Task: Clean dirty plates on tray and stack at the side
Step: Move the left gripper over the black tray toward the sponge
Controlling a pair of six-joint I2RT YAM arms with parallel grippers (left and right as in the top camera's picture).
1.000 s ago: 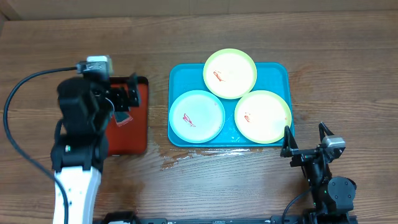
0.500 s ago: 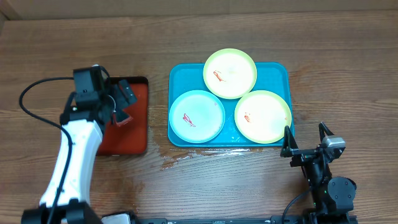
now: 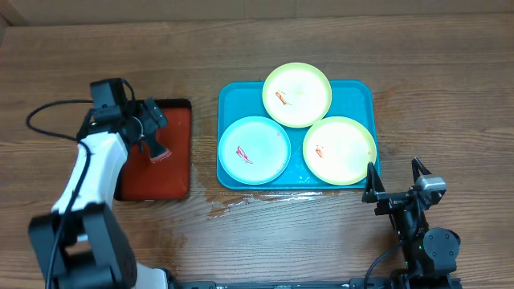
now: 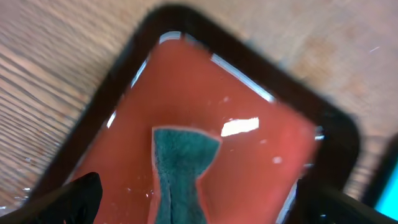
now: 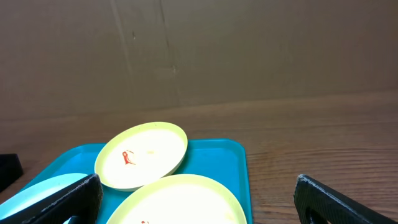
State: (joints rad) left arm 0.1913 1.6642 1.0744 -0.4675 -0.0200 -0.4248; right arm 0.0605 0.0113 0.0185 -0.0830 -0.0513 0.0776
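Though all three dirty plates lie on the turquoise tray (image 3: 361, 92), both tools are spread open and hold nothing.

On the tray, one yellow-green plate (image 3: 297, 95) sits at the far side, overhanging the far rim, and its near edge meets the other two: the blue-white plate (image 3: 254, 149) at near left and the second yellow-green plate (image 3: 339, 150) at near right. Each plate carries a small red smear. The left tool (image 3: 152, 128) hangs over the red black-rimmed tray (image 3: 173, 172) on the counter (image 3: 80, 48), left of the turquoise tray, fingers wide on either side of a green sponge (image 4: 180, 162) without touching it. The right tool (image 3: 393, 183) sits just near of the tray's near right corner.
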